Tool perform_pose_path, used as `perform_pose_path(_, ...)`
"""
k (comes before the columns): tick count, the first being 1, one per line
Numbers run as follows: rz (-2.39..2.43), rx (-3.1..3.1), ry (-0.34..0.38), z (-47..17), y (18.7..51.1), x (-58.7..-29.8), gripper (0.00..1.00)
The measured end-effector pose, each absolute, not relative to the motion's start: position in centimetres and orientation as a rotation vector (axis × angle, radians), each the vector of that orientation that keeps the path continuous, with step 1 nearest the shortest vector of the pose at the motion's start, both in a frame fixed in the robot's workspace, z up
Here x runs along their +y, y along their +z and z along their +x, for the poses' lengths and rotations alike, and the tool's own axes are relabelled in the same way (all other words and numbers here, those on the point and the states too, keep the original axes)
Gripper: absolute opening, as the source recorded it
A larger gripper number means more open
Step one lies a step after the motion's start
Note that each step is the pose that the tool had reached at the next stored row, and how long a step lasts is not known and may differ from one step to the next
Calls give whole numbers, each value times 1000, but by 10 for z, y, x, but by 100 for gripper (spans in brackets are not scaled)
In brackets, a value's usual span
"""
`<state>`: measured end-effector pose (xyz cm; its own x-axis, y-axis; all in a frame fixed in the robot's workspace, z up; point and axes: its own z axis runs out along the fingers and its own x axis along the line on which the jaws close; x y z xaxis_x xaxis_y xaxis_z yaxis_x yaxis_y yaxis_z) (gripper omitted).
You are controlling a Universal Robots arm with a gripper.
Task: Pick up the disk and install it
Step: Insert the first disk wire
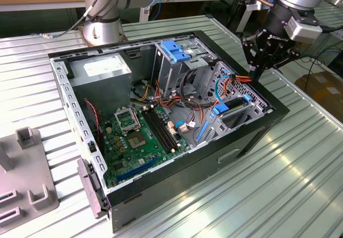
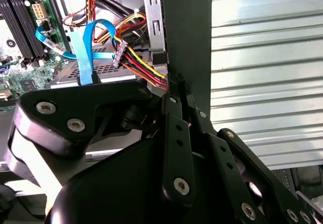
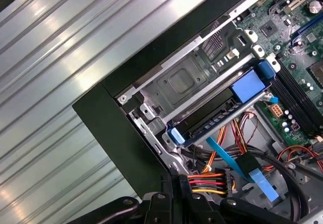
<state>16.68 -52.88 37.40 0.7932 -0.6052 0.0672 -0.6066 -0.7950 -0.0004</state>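
The gripper (image 2: 175,80) hung at the open computer case's (image 1: 252,136) far edge, fingers closed on the red and yellow wire bundle (image 2: 144,67). The disk (image 3: 212,114), in its blue frame, sat in the bay near that corner.

An open computer case (image 1: 252,136) lies on the ribbed desk (image 1: 300,184); the gripper (image 1: 256,73) hangs over its edge at the exterior view's right, tip gripping coloured wires (image 1: 241,79); the blue-framed disk (image 1: 221,109), seemingly seated inside, sits just nearer.
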Motion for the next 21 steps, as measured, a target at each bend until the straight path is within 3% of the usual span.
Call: perform_pose_path(21,2857,-1237,97,153,374,-529,17)
